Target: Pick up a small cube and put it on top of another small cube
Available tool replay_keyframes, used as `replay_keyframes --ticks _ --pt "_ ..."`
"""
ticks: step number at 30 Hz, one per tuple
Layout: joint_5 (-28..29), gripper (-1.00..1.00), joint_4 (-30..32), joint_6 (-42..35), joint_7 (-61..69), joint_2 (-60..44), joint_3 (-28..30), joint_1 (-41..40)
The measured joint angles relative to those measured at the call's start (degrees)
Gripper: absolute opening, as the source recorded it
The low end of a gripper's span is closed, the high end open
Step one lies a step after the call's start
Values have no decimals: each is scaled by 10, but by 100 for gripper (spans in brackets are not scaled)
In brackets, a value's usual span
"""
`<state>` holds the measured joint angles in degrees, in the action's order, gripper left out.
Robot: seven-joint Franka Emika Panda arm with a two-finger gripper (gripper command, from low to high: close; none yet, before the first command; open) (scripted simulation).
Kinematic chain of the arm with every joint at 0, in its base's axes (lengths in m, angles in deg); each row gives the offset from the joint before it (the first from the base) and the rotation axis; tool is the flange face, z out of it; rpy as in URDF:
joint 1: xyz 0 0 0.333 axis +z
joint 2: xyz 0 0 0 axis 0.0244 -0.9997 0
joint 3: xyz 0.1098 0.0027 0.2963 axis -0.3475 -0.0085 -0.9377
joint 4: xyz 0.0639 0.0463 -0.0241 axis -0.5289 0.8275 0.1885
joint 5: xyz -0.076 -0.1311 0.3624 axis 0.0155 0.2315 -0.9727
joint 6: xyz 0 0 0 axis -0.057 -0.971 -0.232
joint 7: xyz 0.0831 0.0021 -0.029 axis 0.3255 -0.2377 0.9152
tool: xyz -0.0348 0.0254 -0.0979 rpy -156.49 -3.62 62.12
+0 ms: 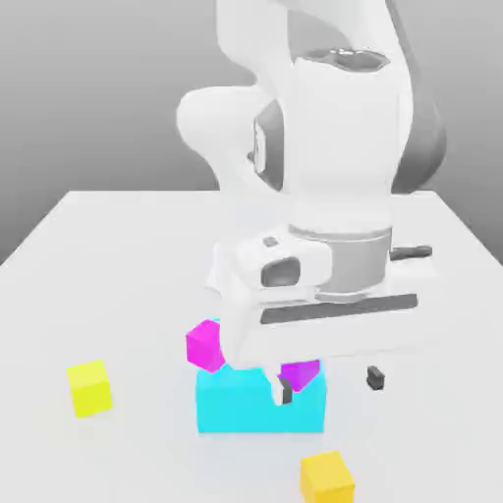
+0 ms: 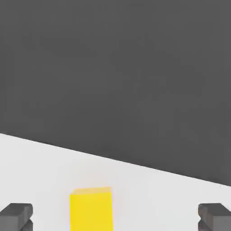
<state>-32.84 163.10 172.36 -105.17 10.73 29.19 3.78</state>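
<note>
I have the arm [image 1: 334, 147] bulking over the middle of the tabletop [image 1: 98, 255], its wrist upright so the hand camera looks about straight down, past the tabletop's edge. Beneath it sits the cyan block [image 1: 236, 403], with one magenta and one purple cube resting on its top, one at each end. My gripper [image 1: 329, 383] hangs spread wide and empty, one dark fingertip [image 1: 284, 391] low in front of the cyan block, the other clear of it.

The amber-orange cube [image 1: 327, 477] lies by the tabletop's near edge, about below the fingertips; I judge the hand must mainly drop. The lemon-yellow cube [image 1: 89, 387] stands well apart, toward the exterior view's left. The cube between my fingers in the hand view [image 2: 90, 210] is cut off below, and I take it for the amber-orange one.
</note>
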Motion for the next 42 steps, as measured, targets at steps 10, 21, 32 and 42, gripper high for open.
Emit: replay_keyframes --ticks 10,21,32,42 --pt "18 -100 -12 100 -6 -162 8 15" --pt "8 -100 14 29 -13 -64 12 2" --pt "39 -100 101 8 -207 51 163 -93" --pt "1 -100 176 5 -329 125 228 -219"
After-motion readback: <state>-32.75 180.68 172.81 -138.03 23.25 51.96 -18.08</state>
